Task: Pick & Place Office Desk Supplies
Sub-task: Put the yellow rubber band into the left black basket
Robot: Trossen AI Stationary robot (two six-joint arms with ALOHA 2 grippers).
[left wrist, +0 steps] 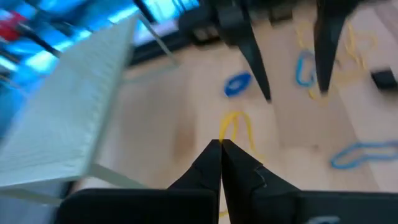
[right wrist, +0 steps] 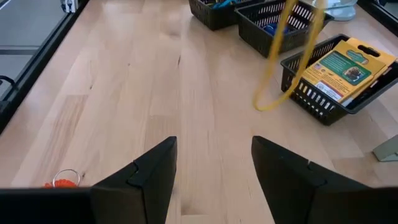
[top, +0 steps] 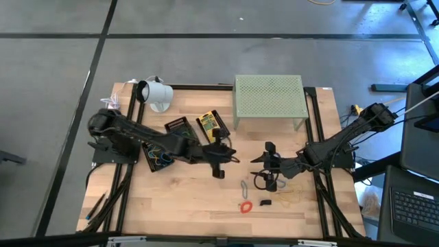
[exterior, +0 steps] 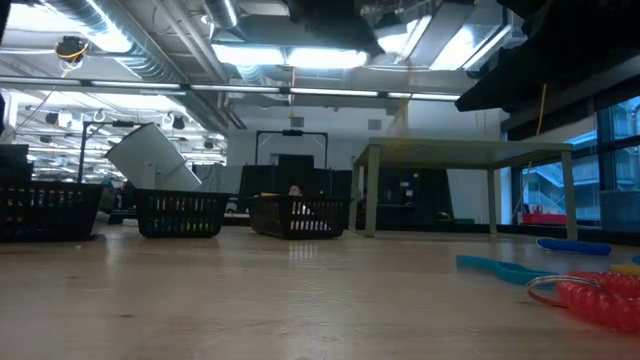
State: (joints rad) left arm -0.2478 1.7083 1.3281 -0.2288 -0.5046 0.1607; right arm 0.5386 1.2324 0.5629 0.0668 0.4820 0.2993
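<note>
We see a grey floor [top: 206, 20] w/ dark lines across it, all around the wood table [top: 206, 202]. On the right there's a dark desk w/ a keyboard [top: 417, 206]. Looking across the table, the ceiling has long bright lights [exterior: 270, 55] & shiny pipes [exterior: 130, 45]. Big windows [exterior: 610, 170] on the right show blue light. Far back it's a big room, lit by the ceiling lights.
</note>
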